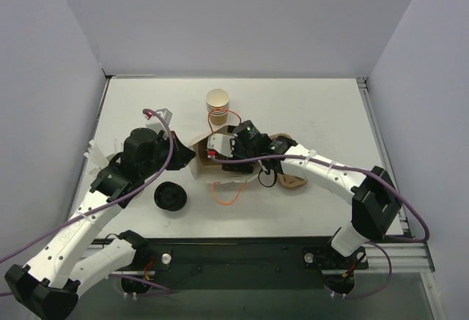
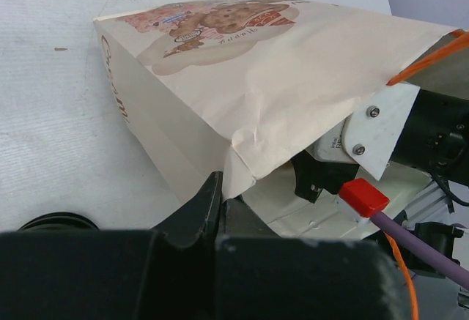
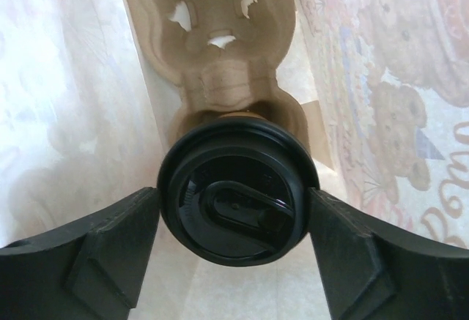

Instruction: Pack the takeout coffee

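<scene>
Right wrist view: the takeout coffee (image 3: 238, 206) is seen inside the paper bag (image 3: 381, 115), its black lid turned toward the lens. The tan cup body is almost wholly hidden behind that lid. The right claw (image 3: 234, 211) is spread wide around the lid, and its fingers (image 3: 110, 254) are pressed against the rim at 9 and 3 o'clock, so the coffee is pinched between them. At 12 o'clock of the lid, deeper in the bag, a moulded-pulp carrier (image 3: 220, 78) is seen, and the cup is touching or seated at its near end.

From the left wrist, the bag is shown standing upright on the table (image 2: 51, 115), bear print on its side wall. The left claw (image 2: 216, 203) is pressed together on the paper edge of the bag's mouth.

From the top view, the bag is found near the table's middle. A stack of nested cups (image 1: 218, 102) stands at 12 o'clock of it, and a loose black lid (image 1: 170, 197) lies at 7 o'clock, apart from the bag.
</scene>
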Motion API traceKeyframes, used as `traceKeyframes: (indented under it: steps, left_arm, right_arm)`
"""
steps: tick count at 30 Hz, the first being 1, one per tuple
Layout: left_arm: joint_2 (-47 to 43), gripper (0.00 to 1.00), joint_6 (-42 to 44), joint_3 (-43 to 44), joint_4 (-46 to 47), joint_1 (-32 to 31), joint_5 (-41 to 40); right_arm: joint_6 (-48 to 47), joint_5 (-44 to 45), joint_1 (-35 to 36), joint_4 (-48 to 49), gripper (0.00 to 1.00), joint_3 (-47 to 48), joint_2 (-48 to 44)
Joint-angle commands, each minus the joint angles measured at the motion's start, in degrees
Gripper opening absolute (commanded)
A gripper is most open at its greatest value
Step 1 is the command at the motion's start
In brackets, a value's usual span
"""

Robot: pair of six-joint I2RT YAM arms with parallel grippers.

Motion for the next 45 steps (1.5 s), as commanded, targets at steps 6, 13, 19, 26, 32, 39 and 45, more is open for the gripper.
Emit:
traceKeyframes:
  steps: [6, 13, 19, 26, 32, 39, 45]
  left_arm:
    - [0.7, 0.0, -0.9, 3.5, -3.3, 0.4, 0.9]
    - [1.2, 0.0, -1.3, 4.7, -4.1, 0.4, 1.4]
    - [1.7, 0.0, -1.4, 5.8, -4.9, 0.4, 2.1]
    - [3.1, 0.0, -1.5, 9.3, -8.3, 0.4, 2.4]
    - [4.4, 0.0, -1.3, 12.6, -11.3, 0.4, 2.5]
    - [4.8, 0.0, -0.6, 14.1, -13.7, 0.4, 2.2]
    - [4.9, 0.0, -0.7, 13.9, -13.8, 0.4, 2.6]
  right_arm:
    - [4.7, 5.6, -0.1, -5.9, 0.93, 2.5, -4.3]
    - [5.8, 4.6, 0.1, -6.8, 1.0, 3.4, -5.4]
    - [7.4, 3.9, 1.0, -10.6, 0.9, 4.7, -5.9]
    - [8.0, 4.5, 2.4, -12.7, 0.77, 4.8, -7.1]
    - [8.1, 4.8, 3.4, -14.4, 0.77, 5.2, -7.5]
    - [8.1, 7.9, 4.9, -15.0, 0.87, 5.5, -8.0]
    - [8.8, 6.3, 4.9, -15.3, 0.87, 6.4, -8.8]
